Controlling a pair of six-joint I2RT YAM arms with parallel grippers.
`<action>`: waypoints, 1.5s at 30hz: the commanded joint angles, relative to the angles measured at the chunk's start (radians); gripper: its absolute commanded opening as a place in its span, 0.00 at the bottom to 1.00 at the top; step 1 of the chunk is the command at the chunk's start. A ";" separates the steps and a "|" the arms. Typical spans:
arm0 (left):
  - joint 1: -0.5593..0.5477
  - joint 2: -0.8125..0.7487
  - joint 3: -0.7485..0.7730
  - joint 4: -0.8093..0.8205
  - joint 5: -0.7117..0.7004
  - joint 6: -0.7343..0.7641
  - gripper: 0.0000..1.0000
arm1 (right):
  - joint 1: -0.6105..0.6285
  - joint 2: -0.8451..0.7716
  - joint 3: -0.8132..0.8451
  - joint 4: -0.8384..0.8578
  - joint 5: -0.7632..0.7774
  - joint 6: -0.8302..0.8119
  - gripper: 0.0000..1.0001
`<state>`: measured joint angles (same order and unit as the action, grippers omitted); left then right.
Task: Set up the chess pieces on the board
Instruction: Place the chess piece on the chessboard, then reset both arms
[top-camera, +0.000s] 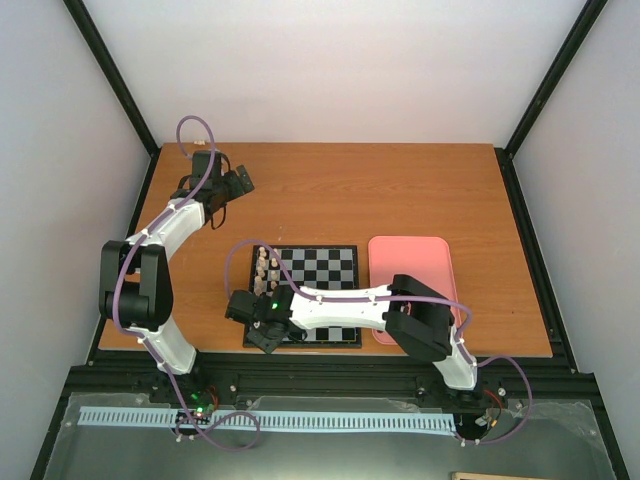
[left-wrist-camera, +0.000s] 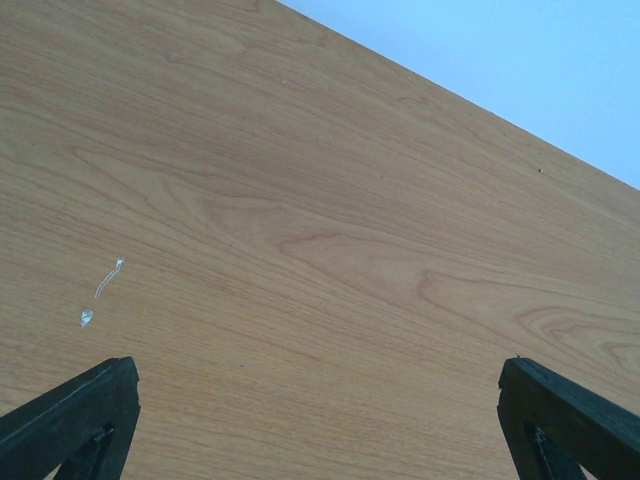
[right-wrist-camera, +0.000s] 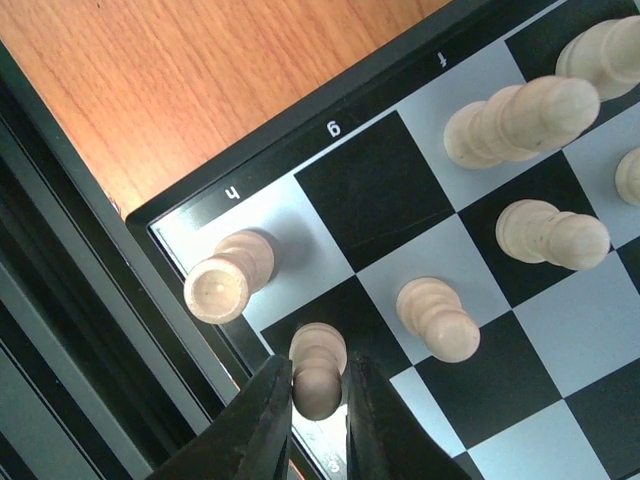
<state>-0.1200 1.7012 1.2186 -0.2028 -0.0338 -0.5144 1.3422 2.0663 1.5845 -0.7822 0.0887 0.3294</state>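
The board (top-camera: 330, 268) lies at the table's near middle, with several cream chess pieces (top-camera: 265, 265) standing on its left squares. My right gripper (top-camera: 268, 325) hangs over the board's near left corner. In the right wrist view its jaws (right-wrist-camera: 318, 388) press against both sides of the round head of a cream pawn (right-wrist-camera: 318, 365), which stands upright on a black edge square. A cream rook (right-wrist-camera: 228, 275) occupies the corner square beside it, and another pawn (right-wrist-camera: 438, 318) stands one square over. My left gripper (top-camera: 225, 195) rests open over bare wood at the far left, its fingers (left-wrist-camera: 80, 410) wide apart.
A pink tray (top-camera: 410, 280) sits right of the board. More cream pieces (right-wrist-camera: 520, 118) stand further along the board's edge rows. The table's black frame (right-wrist-camera: 60, 300) runs just past the board's corner.
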 joint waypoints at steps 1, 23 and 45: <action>-0.006 -0.010 0.035 -0.004 -0.002 0.020 1.00 | 0.005 -0.031 -0.017 -0.008 0.001 0.005 0.20; -0.007 -0.013 0.038 -0.012 -0.008 0.026 1.00 | -0.075 -0.426 -0.235 -0.036 0.251 0.079 1.00; -0.048 -0.044 0.051 -0.045 -0.052 0.060 1.00 | -0.976 -0.597 -0.417 0.442 0.170 -0.132 1.00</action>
<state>-0.1596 1.6726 1.2213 -0.2249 -0.0612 -0.4816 0.3729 1.4307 1.1198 -0.4316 0.2379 0.2272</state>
